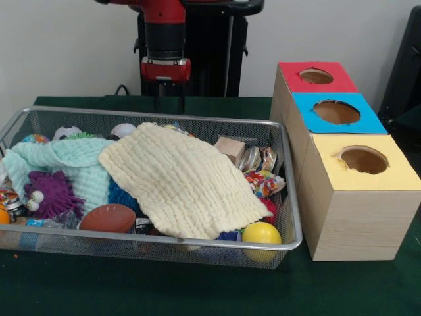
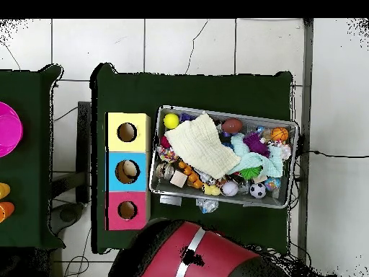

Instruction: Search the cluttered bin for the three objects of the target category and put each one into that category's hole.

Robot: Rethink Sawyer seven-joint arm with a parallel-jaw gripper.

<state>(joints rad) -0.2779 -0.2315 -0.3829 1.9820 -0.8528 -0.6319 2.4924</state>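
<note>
The arm (image 1: 164, 33) descends from the top centre of the front view, wrist vertical, ending in the gripper (image 1: 170, 92) above the far rim of the wire bin (image 1: 289, 197); its thin fingers are partly visible, but whether they are spread or closed cannot be determined, and nothing is seen held. In the overhead view the arm appears as a red and black mass at the lower centre, below the bin. The bin is full: a cream cloth (image 1: 181, 181) covers the middle, overlapping a mint cloth (image 1: 72, 161) to its left. A brown football (image 1: 108, 218), a yellow ball (image 1: 261, 233) and a purple toy (image 1: 51, 194) lie along the near rim. Three boxes stand right of the bin, touching one another, with a red hole (image 1: 316, 76), a blue hole (image 1: 337, 112) and a yellow hole (image 1: 363, 160). Bare green table (image 1: 131, 289) fills the lower edge of the frame.
</note>
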